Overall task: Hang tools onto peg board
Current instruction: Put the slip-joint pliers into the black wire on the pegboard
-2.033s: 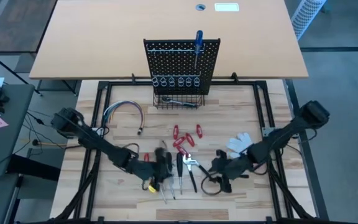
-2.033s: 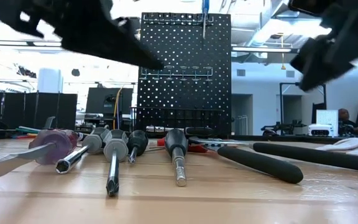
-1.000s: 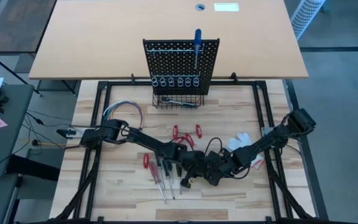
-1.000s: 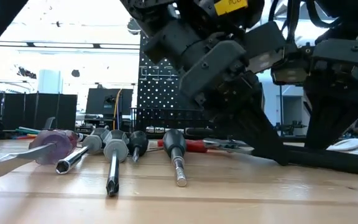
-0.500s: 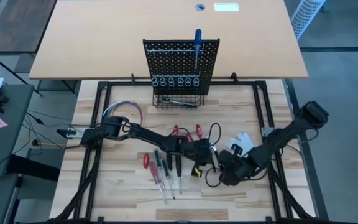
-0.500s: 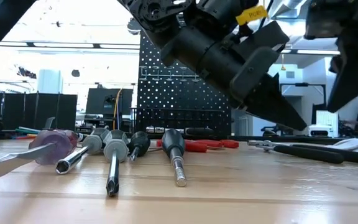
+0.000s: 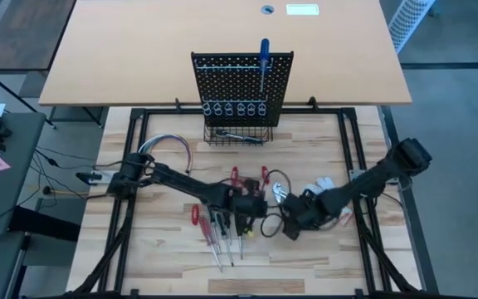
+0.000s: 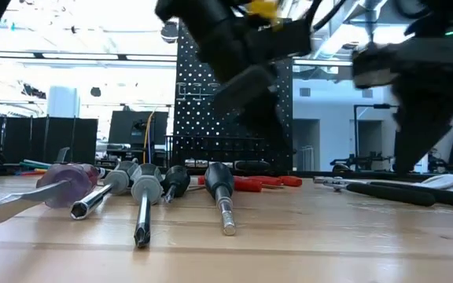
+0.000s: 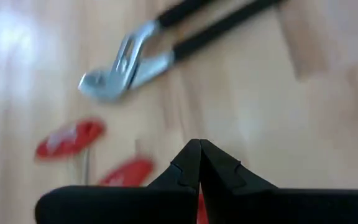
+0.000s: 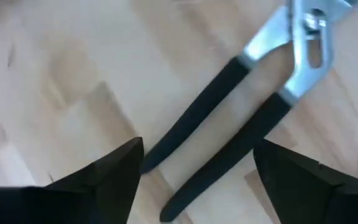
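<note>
The black peg board [image 7: 241, 87] stands at the far middle with a blue-handled screwdriver [image 7: 264, 60] hanging on it. Black-handled pliers [image 10: 247, 99] with silver jaws [image 9: 120, 68] lie flat on the table [image 7: 278, 198]. My right gripper [image 10: 197, 163] hovers open over their handles, one finger to each side, touching nothing. My left gripper [image 9: 199, 148] is shut and empty, just left of the pliers [image 7: 254, 209]. Several screwdrivers [image 8: 144, 192] lie in a row in front of it [image 7: 222, 228].
Red-handled tools [image 7: 247, 178] lie behind my left gripper. A white glove [image 7: 320, 191] lies to the right of the pliers, and coloured wires [image 7: 164, 149] at the far left. The wire basket [image 7: 239, 135] at the board's foot holds a metal tool.
Both grippers were down on the pliers at the table a second ago and have since lifted off. The pliers now lie free, farther toward the right and far side than before. My left gripper has drawn back toward the table's left.
</note>
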